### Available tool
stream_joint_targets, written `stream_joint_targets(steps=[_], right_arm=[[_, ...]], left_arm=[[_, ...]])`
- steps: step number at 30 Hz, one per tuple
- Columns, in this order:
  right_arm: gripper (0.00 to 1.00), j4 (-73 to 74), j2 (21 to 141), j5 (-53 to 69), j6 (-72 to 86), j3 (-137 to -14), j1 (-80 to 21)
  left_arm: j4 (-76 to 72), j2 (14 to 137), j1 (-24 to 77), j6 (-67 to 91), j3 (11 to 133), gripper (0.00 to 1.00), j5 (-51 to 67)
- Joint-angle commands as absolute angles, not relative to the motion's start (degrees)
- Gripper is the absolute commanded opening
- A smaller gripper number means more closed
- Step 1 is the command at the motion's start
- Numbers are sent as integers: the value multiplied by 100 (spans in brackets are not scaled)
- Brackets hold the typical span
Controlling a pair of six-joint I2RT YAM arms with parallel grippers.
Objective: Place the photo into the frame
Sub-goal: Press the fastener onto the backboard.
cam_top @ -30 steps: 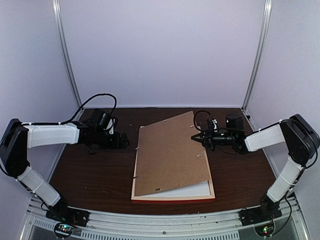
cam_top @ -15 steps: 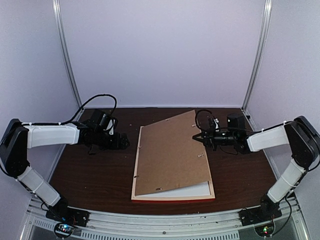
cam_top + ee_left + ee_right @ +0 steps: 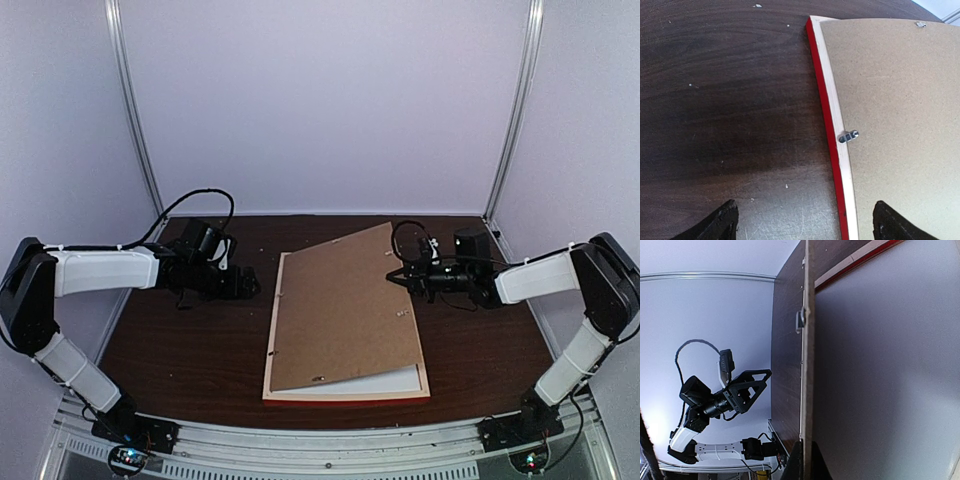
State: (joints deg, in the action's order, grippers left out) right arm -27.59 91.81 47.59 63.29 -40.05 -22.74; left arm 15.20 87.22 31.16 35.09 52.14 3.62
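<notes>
We see the frame lying back-up on the counter, between the two arms. Its long axis runs from the near edge toward the rear wall, the far end swung slightly right. It is a rectangle of thin wooden strips, pale bare wood on top and red on the outer edge.

Inside the frame sits a brown board, flat, matte and fibrous like pressed card. Its left long edge rests down along the frame's left strip while its right long edge is raised, so the board slopes up to the right. Under the raised side a white sheet lies flat in the frame, showing as a wedge at the near end. From the right wrist it is a broad, smooth, pale grey surface. We cannot tell whether this is the photo's back; no printed face shows in any view.

A small metal clip sits on the left strip, touching the board's edge.

The right tool is clenched on the board's raised right edge, toward its far end. From its own camera the board is seen edge-on as a thin vertical line, with the fingers pinched on it at the bottom.

The left tool is released, jaws spread wide, grasping nothing. It hangs low over the dark, scuffed wood-grain counter just left of the frame's far left corner, and from the wrist its two black tips straddle the red edge.
</notes>
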Motion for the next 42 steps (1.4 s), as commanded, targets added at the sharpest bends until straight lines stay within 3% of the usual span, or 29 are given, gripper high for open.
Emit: stream_joint_targets(steps=[1, 42], right_arm=[[0, -2810, 8983, 4641, 6107, -3962, -2309], [0, -2355, 9130, 4708, 5697, -4071, -2170]], left_arm=[[1418, 8777, 3076, 3541, 5201, 94, 451], [1427, 8740, 3076, 3529, 5168, 94, 483]])
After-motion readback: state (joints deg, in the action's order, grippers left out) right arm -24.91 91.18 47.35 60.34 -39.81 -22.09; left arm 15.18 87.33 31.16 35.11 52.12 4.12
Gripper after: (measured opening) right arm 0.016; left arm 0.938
